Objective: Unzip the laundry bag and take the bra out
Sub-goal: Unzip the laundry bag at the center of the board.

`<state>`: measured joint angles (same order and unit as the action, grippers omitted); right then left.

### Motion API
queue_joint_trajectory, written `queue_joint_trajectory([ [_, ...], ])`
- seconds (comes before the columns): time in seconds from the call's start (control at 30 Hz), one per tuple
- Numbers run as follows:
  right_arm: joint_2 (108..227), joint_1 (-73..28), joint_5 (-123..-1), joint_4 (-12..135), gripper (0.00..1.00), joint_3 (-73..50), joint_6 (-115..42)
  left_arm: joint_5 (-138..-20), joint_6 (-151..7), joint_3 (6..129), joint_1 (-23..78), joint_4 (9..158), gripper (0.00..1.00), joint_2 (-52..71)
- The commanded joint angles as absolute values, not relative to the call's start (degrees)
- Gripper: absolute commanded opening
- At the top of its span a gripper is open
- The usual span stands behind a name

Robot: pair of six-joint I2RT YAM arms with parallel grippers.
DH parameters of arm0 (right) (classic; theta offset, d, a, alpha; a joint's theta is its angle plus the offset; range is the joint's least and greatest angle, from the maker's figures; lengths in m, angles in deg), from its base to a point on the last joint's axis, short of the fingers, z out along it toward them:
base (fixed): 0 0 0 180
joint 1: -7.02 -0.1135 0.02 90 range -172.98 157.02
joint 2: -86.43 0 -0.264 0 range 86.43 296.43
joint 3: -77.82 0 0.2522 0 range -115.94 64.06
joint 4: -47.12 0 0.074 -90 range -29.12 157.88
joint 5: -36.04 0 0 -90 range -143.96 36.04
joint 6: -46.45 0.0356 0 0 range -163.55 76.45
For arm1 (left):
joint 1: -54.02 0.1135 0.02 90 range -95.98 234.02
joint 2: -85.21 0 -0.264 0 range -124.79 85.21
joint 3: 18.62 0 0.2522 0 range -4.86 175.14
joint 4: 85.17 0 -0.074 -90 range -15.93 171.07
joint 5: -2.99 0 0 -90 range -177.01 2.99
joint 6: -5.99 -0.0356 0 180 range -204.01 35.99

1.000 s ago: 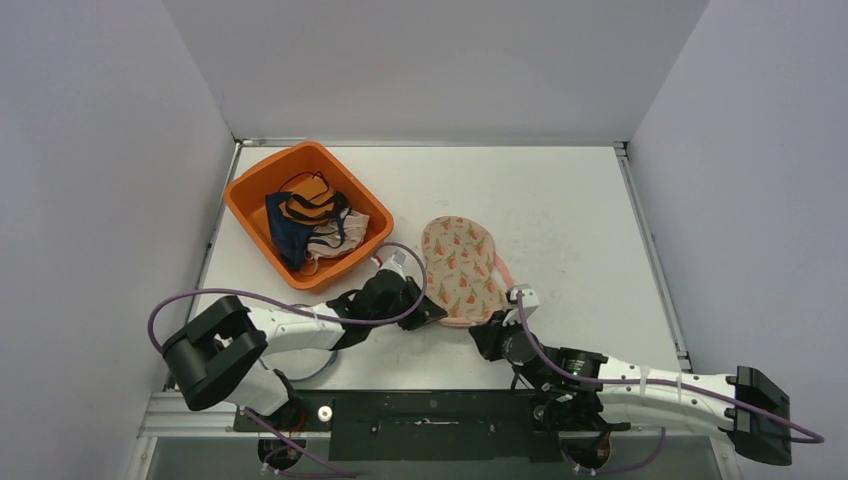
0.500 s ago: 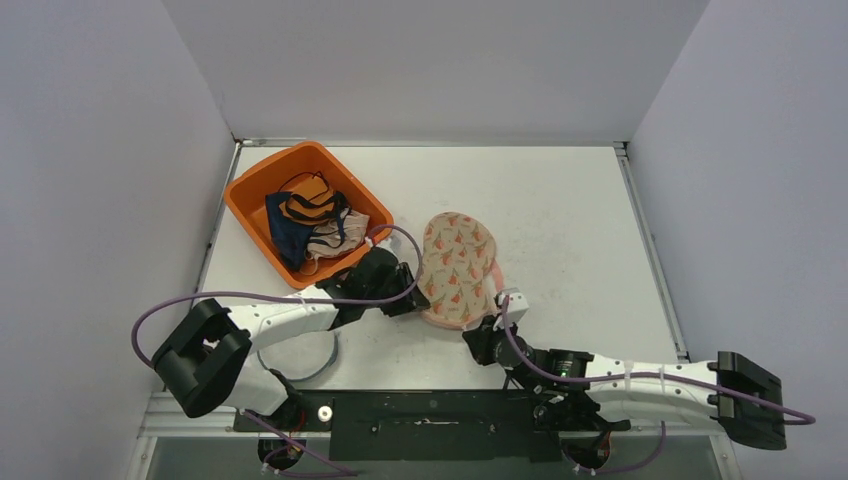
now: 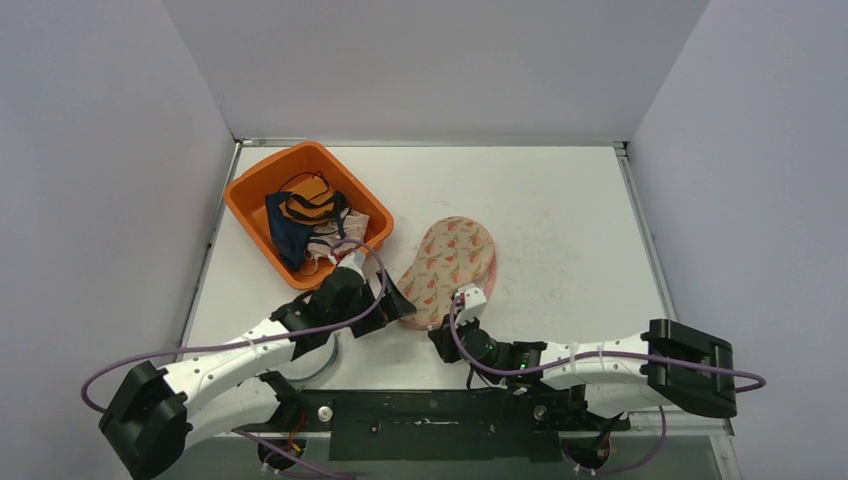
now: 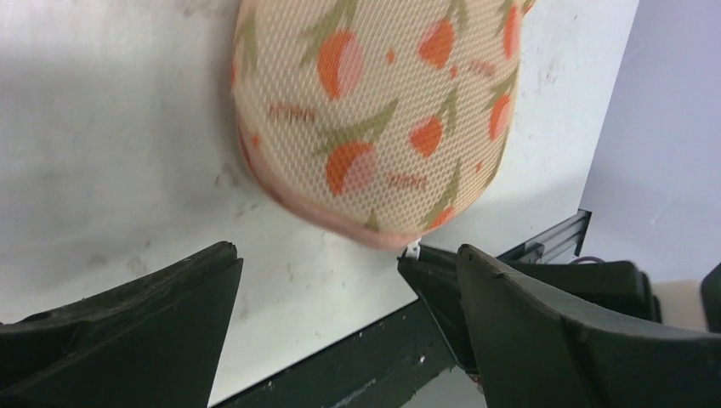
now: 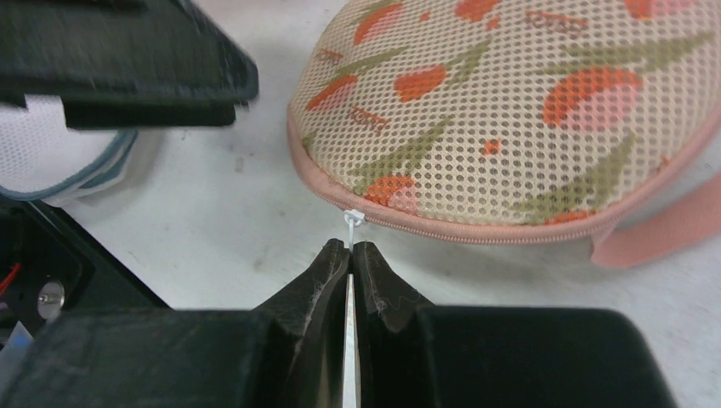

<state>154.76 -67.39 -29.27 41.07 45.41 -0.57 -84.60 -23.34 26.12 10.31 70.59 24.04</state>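
The laundry bag (image 3: 447,268) is a beige mesh pod with orange tulips and a pink zipper rim, lying mid-table. Its zipper looks closed along the near edge (image 5: 476,231). My right gripper (image 5: 350,246) is shut on the white zipper pull (image 5: 351,221) at the bag's near end, and in the top view it (image 3: 452,322) sits just below the bag. My left gripper (image 4: 344,251) is open beside the bag's near-left edge, holding nothing; the bag (image 4: 383,110) lies just beyond its fingers. From above, that gripper (image 3: 397,304) is by the bag's left side. The bra is hidden.
An orange basin (image 3: 250,190) with mixed clothes (image 3: 312,225) stands at the back left, close behind the left arm. A white mesh item with a grey rim (image 5: 59,161) lies near the table's front edge. The black rail (image 3: 430,410) runs along the front. Walls enclose three sides.
My left gripper has opened and let go of the bag's edge. Both grippers and the bag have shifted left, the bag turning. The right gripper stays shut on the pull.
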Motion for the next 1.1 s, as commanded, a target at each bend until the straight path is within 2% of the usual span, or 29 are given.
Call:
queue_joint_trajectory([
  [0.0, 160.4, -67.6, -32.7, 31.7, 0.05, 39.9, -4.0, -82.7, -15.4, 19.4, 9.4, 71.7, 0.98, 30.8],
  [0.17, 165.0, -66.9, -35.1, 28.8, 0.05, 37.8, -5.0, -81.7, -8.7, 15.3, 8.6, 77.9, 0.96, 33.0],
  [0.33, 166.6, -66.9, -37.2, 25.3, 0.05, 38.0, -5.4, -84.0, -4.7, 14.5, 8.4, 84.5, 0.96, 29.3],
  [0.43, 166.7, -67.0, -37.9, 24.7, 0.05, 38.3, -5.1, -86.0, -3.2, 14.6, 8.6, 86.8, 1.0, 26.7],
  [0.5, 166.5, -67.1, -38.3, 24.6, 0.05, 38.6, -5.1, -86.6, -2.6, 14.4, 8.6, 88.7, 0.89, 24.8],
  [0.73, 163.0, -67.5, -37.6, 27.0, 0.05, 40.3, -5.1, -87.8, -3.0, 14.8, 9.7, 89.9, 0.37, 21.6],
  [0.9, 158.6, -67.6, -35.8, 30.1, 0.05, 42.7, -4.5, -88.4, -5.1, 15.8, 10.9, 87.7, 0.09, 22.6],
  [0.97, 156.8, -67.5, -34.5, 32.1, 0.05, 43.6, -4.1, -88.5, -6.5, 17.0, 11.2, 86.6, 0.0, 22.7],
  [1.07, 153.4, -67.4, -31.5, 36.3, 0.05, 45.0, -3.1, -88.5, -8.4, 18.2, 11.5, 85.3, 0.0, 22.7],
])
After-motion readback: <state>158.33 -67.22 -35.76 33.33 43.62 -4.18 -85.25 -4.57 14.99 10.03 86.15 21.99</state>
